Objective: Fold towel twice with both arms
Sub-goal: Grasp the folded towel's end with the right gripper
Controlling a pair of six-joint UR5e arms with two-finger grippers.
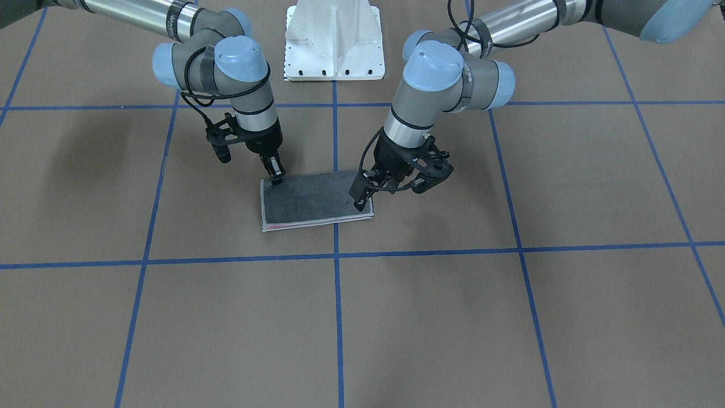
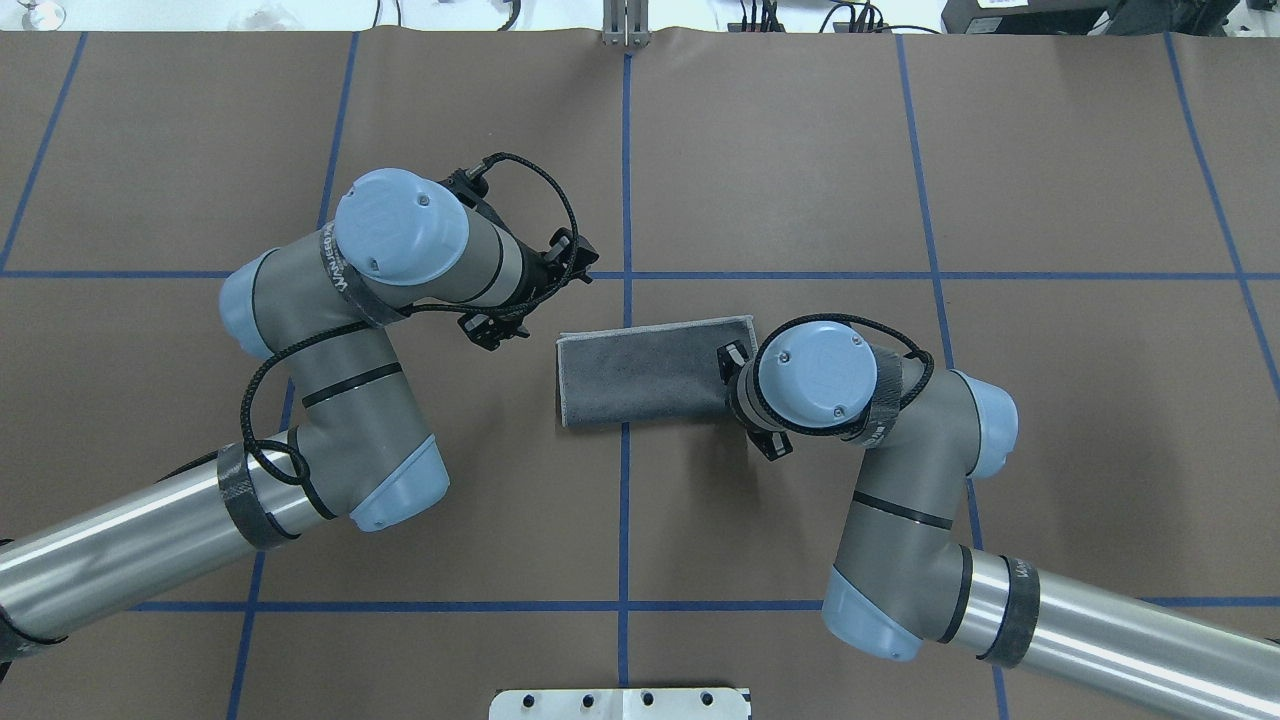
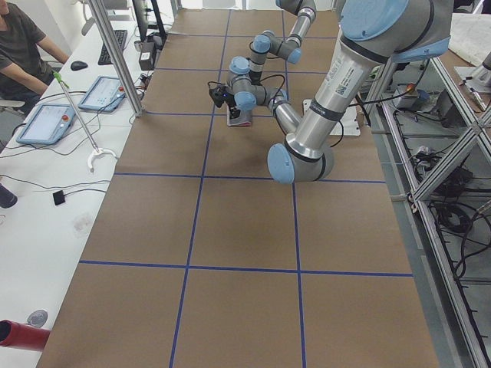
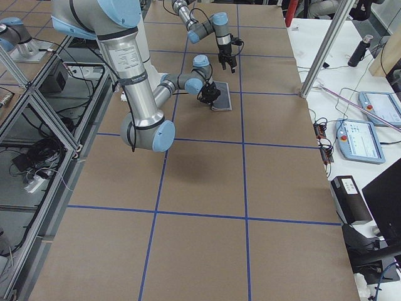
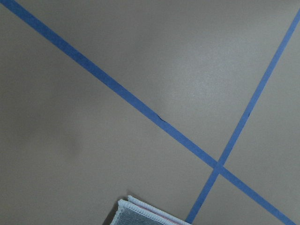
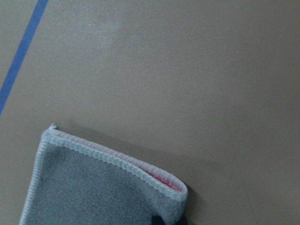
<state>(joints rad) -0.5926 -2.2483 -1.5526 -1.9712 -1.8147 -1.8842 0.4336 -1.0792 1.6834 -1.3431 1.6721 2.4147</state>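
Observation:
The towel (image 1: 314,198) lies folded into a narrow rectangle, dark grey face up, with pink showing along its open edge. It also shows in the overhead view (image 2: 645,372). My right gripper (image 1: 276,177) stands upright on the towel's corner nearest the robot. In the right wrist view a dark fingertip (image 6: 157,219) sits at the bulged, creased corner of the towel (image 6: 93,187), so it looks shut on it. My left gripper (image 1: 361,204) is tilted over the towel's other short end; it is open. The left wrist view shows only a towel corner (image 5: 136,213).
The white pedestal base (image 1: 334,45) stands behind the towel between the arms. Blue tape lines (image 1: 335,249) cross the brown table. The left gripper's spread fingers show in the overhead view. An operators' desk with tablets (image 4: 376,106) runs along the table's far side.

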